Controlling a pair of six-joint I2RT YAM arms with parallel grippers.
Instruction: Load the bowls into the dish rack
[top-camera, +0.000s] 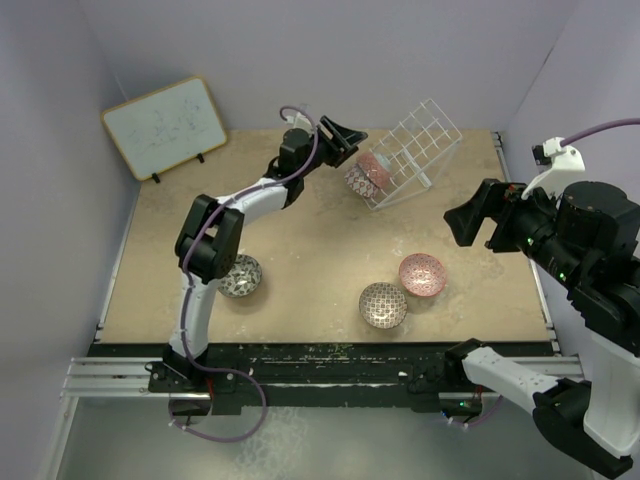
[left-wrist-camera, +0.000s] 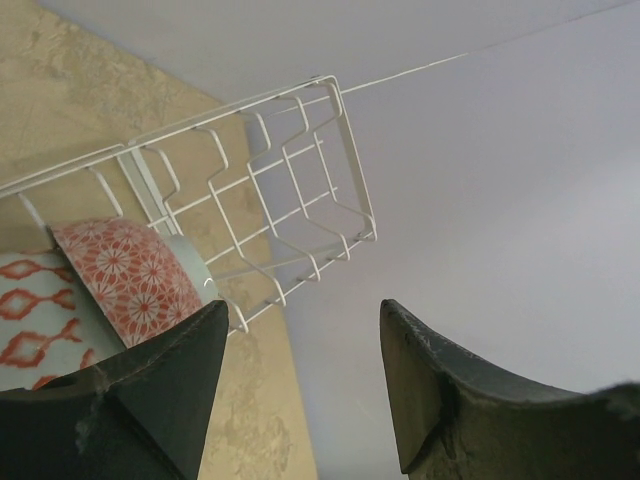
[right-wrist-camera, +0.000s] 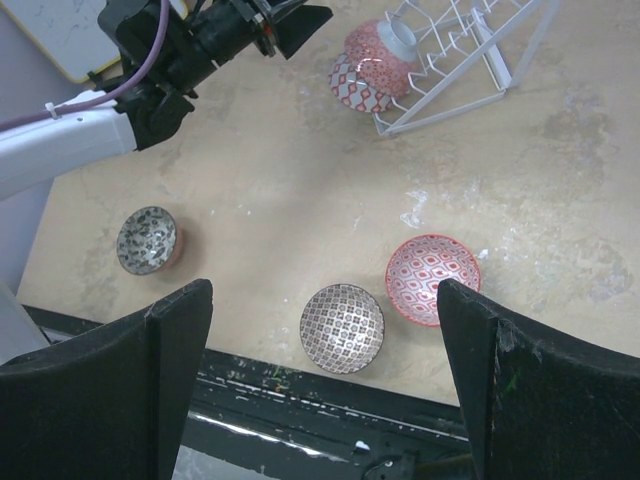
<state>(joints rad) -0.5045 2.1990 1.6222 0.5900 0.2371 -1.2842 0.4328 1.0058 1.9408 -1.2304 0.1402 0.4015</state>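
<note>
Two loaded, three left. The grey bowl (top-camera: 240, 275) sits on the table (top-camera: 300, 240) at left. Two racked bowls (top-camera: 370, 172) stand on edge at the left end of the rack (top-camera: 425, 140). The lattice bowl (top-camera: 383, 305) and pink bowl (top-camera: 422, 274) lie side by side, front right. The left pincer (top-camera: 352, 146), wide and empty, hovers near the racked bowls. The right pincer (top-camera: 468, 215), also wide and empty, hangs over the table's right side.

I work in a lab test cell: plain walls (top-camera: 60, 110) box in my worktop (top-camera: 320, 245), an aluminium mounting rail (top-camera: 110, 378) along its near edge.
</note>
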